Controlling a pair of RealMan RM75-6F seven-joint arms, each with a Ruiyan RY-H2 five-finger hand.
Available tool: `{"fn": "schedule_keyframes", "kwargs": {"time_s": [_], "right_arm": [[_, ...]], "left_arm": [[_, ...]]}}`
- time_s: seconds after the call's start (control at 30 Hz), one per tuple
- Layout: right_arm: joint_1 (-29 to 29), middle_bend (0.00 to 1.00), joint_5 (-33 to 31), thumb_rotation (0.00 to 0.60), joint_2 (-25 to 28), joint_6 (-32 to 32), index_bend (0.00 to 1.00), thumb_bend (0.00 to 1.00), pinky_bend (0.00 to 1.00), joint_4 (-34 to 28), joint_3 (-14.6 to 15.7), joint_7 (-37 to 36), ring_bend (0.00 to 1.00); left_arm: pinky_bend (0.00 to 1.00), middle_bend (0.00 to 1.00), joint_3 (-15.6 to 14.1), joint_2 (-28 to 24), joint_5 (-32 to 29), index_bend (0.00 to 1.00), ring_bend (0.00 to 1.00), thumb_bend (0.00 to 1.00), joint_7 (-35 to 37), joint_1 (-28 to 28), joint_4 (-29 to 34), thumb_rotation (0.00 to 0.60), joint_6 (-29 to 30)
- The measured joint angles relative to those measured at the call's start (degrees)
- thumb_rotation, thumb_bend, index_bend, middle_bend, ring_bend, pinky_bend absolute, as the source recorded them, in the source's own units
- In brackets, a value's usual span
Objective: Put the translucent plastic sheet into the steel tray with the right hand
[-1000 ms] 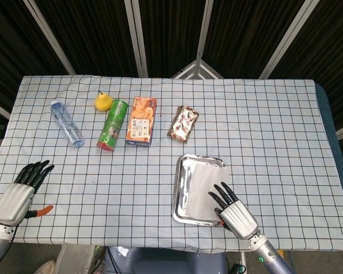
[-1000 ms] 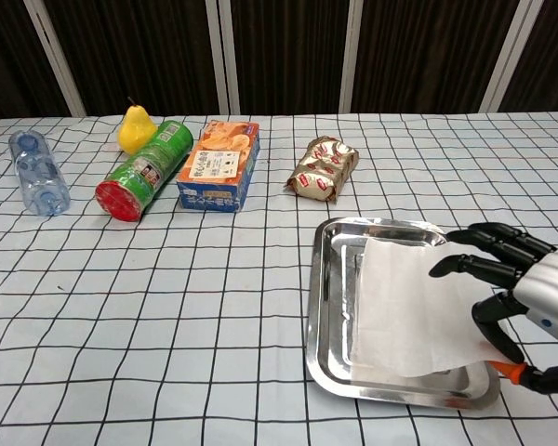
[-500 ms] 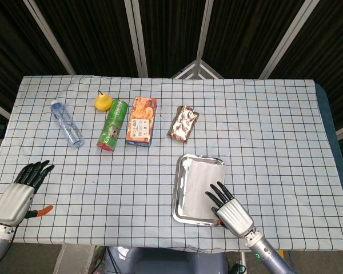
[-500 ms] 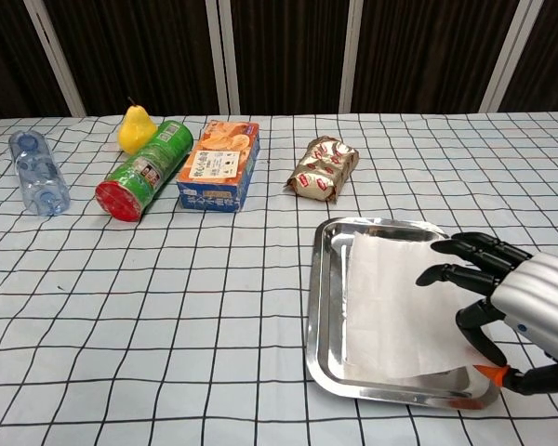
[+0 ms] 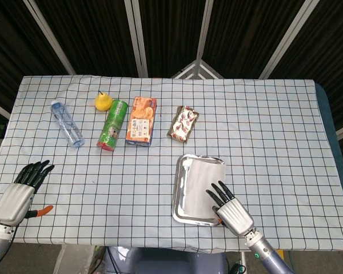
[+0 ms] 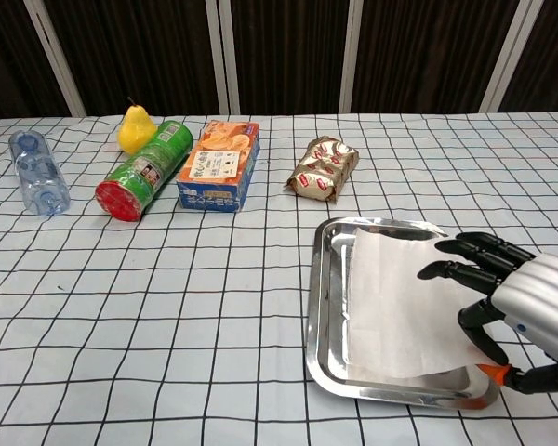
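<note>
The sheet (image 6: 391,297) lies in the tray (image 6: 324,307) near the table's front edge. The right hand (image 6: 502,297), thumb and index finger pinching the sheet's corner, hovers over the sheet's right side; withdrawing carelessly could drag it out.

Even, bright overhead light falls on the checked surface (image 5: 263,125), while the backdrop behind it stays dark. Shadows are soft and short. The steel tray (image 6: 325,307) throws white glare along its left wall. Both views are sharp, with little edge distortion.
</note>
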State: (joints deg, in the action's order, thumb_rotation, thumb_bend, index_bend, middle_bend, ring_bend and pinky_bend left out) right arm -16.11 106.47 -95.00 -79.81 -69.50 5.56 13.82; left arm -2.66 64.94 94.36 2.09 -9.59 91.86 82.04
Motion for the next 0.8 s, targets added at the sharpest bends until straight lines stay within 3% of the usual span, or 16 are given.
{"fn": "schedule_keyframes", "kwargs": {"time_s": [0.23, 0.67, 0.73, 0.8], "right_arm": [[1.1, 0.00, -1.0, 0.600, 1.0, -0.5, 0.01, 0.35, 0.00, -3.4, 0.3, 3.1, 0.00], [2.5, 0.00, 0.5, 0.600, 2.4, -2.5, 0.00, 0.31, 0.00, -7.1, 1.7, 6.8, 0.00], [2.6, 0.00, 1.0, 0.600, 2.8, -2.8, 0.00, 0.37, 0.00, -8.3, 1.8, 7.8, 0.00], [2.6, 0.00, 1.2, 0.600, 3.2, -2.9, 0.00, 0.51, 0.00, -9.0, 1.7, 9.1, 0.00]], "left_arm": [[0.00, 0.00, 0.0, 0.0, 0.0, 0.00, 0.00, 0.01, 0.0, 0.0, 0.0, 0.600, 0.0], [0.00, 0.00, 0.0, 0.0, 0.0, 0.00, 0.00, 0.01, 0.0, 0.0, 0.0, 0.600, 0.0], [0.00, 0.00, 0.0, 0.0, 0.1, 0.00, 0.00, 0.01, 0.0, 0.0, 0.0, 0.600, 0.0], [0.00, 0.00, 0.0, 0.0, 0.1, 0.00, 0.00, 0.01, 0.0, 0.0, 0.1, 0.600, 0.1]]}}
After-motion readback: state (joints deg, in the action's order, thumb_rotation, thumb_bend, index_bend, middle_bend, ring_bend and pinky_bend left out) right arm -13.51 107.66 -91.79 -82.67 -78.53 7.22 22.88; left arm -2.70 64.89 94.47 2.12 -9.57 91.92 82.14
